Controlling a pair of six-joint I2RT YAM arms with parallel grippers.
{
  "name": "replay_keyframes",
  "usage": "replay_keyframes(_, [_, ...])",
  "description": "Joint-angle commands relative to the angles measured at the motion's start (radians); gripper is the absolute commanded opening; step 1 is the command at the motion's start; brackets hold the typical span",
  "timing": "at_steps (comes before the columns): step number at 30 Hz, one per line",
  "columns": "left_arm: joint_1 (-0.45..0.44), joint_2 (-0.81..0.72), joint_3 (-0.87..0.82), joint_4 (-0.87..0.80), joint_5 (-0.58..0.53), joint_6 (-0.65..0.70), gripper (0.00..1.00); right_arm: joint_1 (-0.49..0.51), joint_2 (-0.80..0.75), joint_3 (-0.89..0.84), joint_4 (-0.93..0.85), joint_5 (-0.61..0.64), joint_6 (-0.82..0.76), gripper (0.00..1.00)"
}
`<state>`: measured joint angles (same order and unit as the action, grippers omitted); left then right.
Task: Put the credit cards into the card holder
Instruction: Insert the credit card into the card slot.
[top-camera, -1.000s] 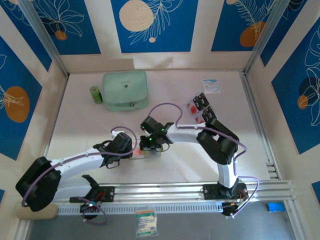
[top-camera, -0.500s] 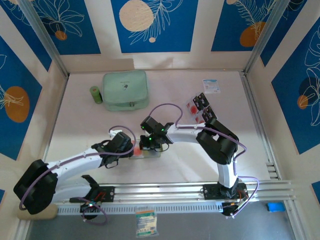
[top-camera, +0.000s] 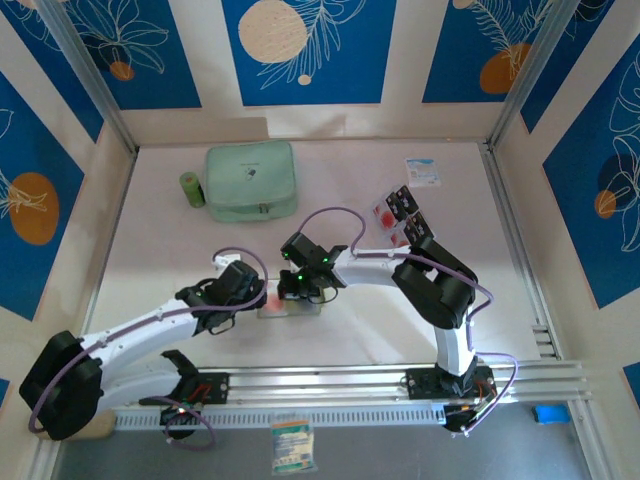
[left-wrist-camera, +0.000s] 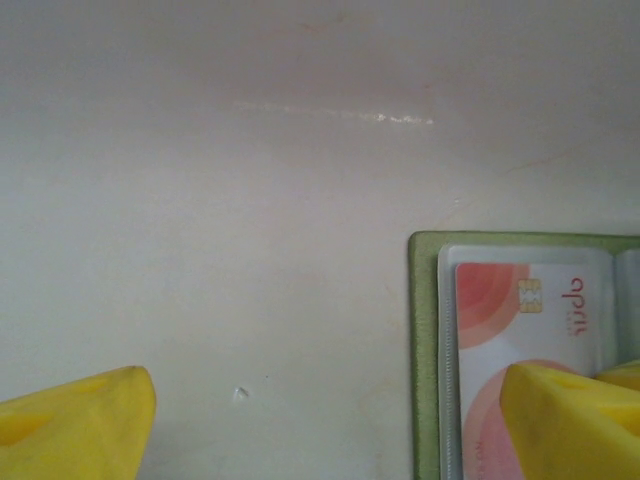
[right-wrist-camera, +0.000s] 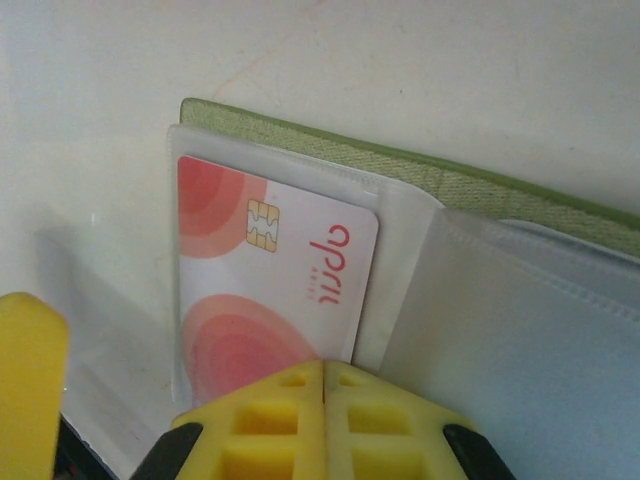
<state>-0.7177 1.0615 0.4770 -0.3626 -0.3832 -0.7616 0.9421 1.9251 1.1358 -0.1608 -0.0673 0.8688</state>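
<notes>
- Pale table (top-camera: 150, 250), mint zip case (top-camera: 252, 180) far left, loose credit cards (top-camera: 398, 218) far right.
- At centre, card holder (right-wrist-camera: 450, 180) open, one card (right-wrist-camera: 290, 260) sleeved inside.
- Empty left fingers (left-wrist-camera: 75, 425), wider apart than a second earlier.
- Closed right fingers (right-wrist-camera: 280, 410) at card's edge, unchanged.

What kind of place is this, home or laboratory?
Probably a laboratory test cell: a table walled by blue leaf-print panels, with an aluminium rail carrying the left arm and right arm.
</notes>
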Motion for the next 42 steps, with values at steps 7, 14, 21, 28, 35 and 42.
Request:
replay_keyframes(7, [0.008,0.014,0.032,0.002,0.007,0.009,0.90,-0.005,0.005,-0.016,0.020,-0.057,0.008,0.00])
replay_keyframes(14, [0.008,0.066,0.019,0.058,0.056,0.018,0.87,-0.016,-0.034,-0.023,0.014,-0.054,0.000,0.00])
replay_keyframes(21, [0.008,0.119,-0.002,0.106,0.095,0.019,0.87,-0.028,-0.082,-0.046,0.008,-0.045,-0.003,0.00])
replay_keyframes(28, [0.008,0.135,-0.009,0.121,0.101,0.014,0.85,-0.031,-0.093,-0.067,0.002,-0.026,-0.006,0.00])
replay_keyframes(35, [0.008,0.129,-0.011,0.117,0.099,0.014,0.85,-0.028,-0.056,-0.056,0.014,-0.037,0.000,0.00])
replay_keyframes(42, [0.008,0.122,-0.011,0.117,0.098,0.011,0.85,-0.021,-0.017,-0.029,0.015,-0.052,-0.001,0.00])
